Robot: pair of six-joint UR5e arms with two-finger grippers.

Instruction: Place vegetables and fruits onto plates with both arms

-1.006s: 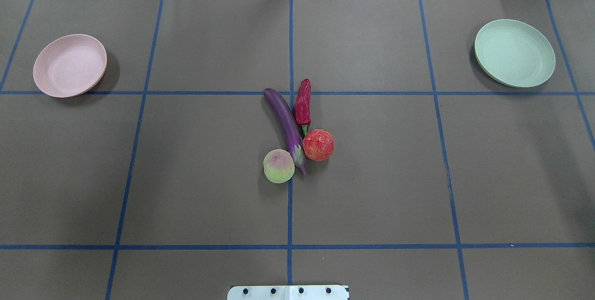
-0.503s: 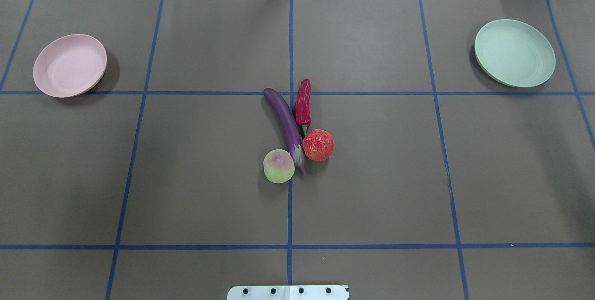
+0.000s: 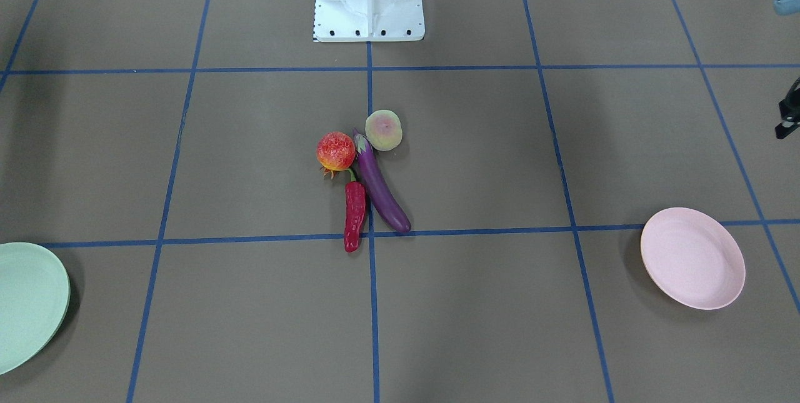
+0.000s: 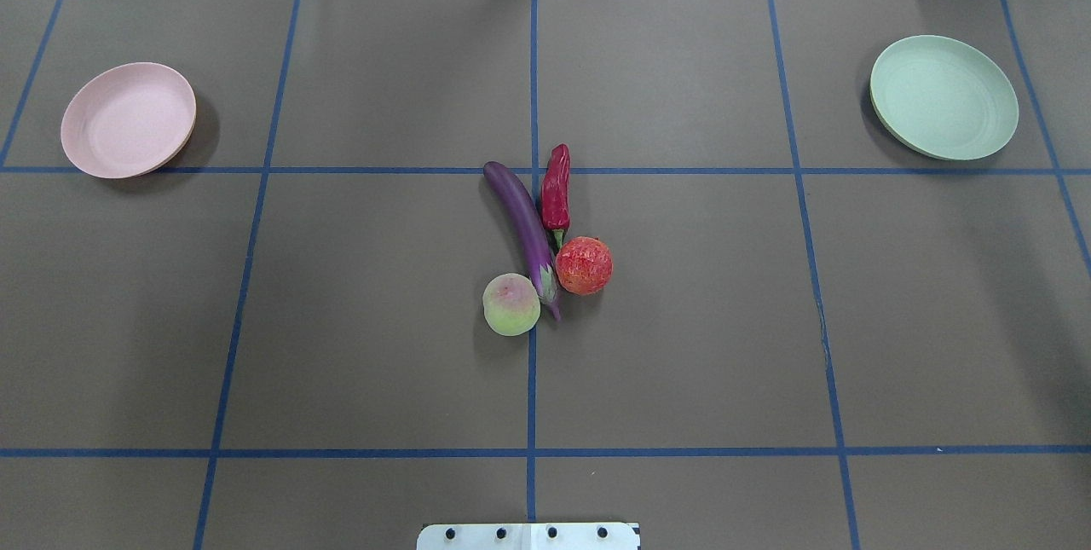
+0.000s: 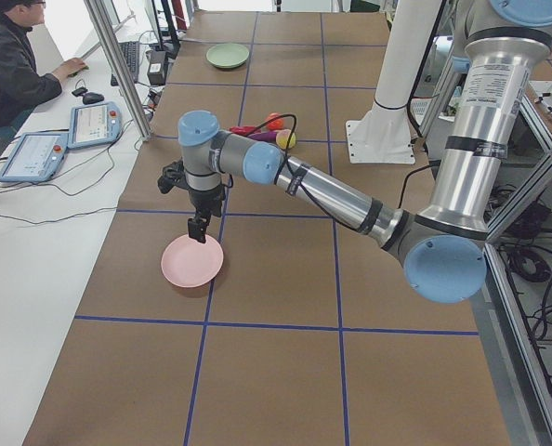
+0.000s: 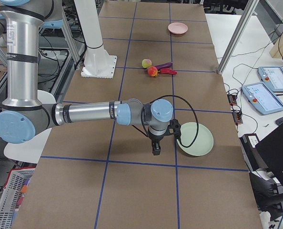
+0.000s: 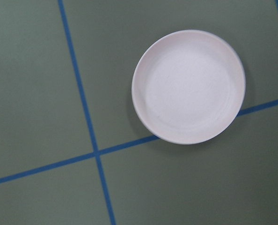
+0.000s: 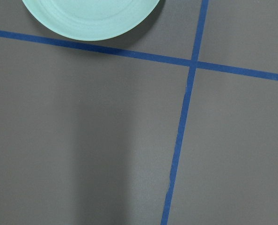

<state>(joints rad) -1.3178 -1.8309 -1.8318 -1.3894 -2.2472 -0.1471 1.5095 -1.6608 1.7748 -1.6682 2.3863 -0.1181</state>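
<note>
The purple eggplant (image 4: 522,222), red chili pepper (image 4: 557,188), pomegranate (image 4: 584,265) and peach (image 4: 510,304) lie clustered at the table's centre, touching or nearly touching. The pink plate (image 4: 128,119) sits far left and the green plate (image 4: 943,97) far right; both are empty. In the exterior left view my left gripper (image 5: 198,229) hangs over the pink plate (image 5: 191,261). In the exterior right view my right gripper (image 6: 156,149) hangs beside the green plate (image 6: 195,138). I cannot tell whether either is open or shut. The wrist views show the pink plate (image 7: 188,86) and the green plate's edge (image 8: 90,18), with no fingers in view.
The white robot base (image 3: 369,0) stands at the table's near middle edge. Blue tape lines (image 4: 531,379) grid the brown table cover. An operator (image 5: 6,65) and tablets (image 5: 95,123) sit beyond the table's far edge. A metal frame post (image 6: 234,36) stands there.
</note>
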